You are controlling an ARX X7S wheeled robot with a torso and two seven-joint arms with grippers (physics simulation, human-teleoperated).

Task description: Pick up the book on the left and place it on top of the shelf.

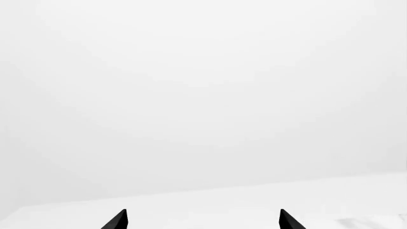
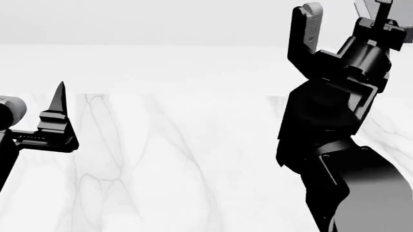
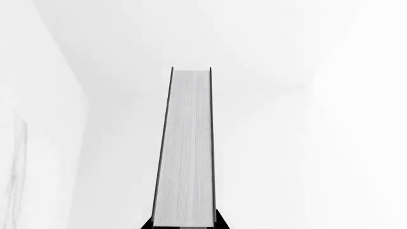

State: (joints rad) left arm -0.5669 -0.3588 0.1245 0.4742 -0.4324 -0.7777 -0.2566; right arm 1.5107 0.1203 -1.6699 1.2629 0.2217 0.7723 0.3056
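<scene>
The book (image 3: 184,152), black-covered with white page edges, stands on end between the jaws of my right gripper (image 3: 184,224), which is shut on its lower end. In the head view the book (image 2: 308,29) is held high at the upper right, above the tabletop, with the right arm (image 2: 335,111) below it. My left gripper (image 1: 203,217) is open with nothing between its two dark fingertips. It hangs low at the head view's left edge, where one pointed finger (image 2: 60,104) shows. The shelf is out of view.
A white marble tabletop (image 2: 161,159) with grey veins spreads below both arms. Its far edge (image 2: 161,94) meets a plain white background. The left wrist view shows only white surfaces and the gripper's two dark fingertips.
</scene>
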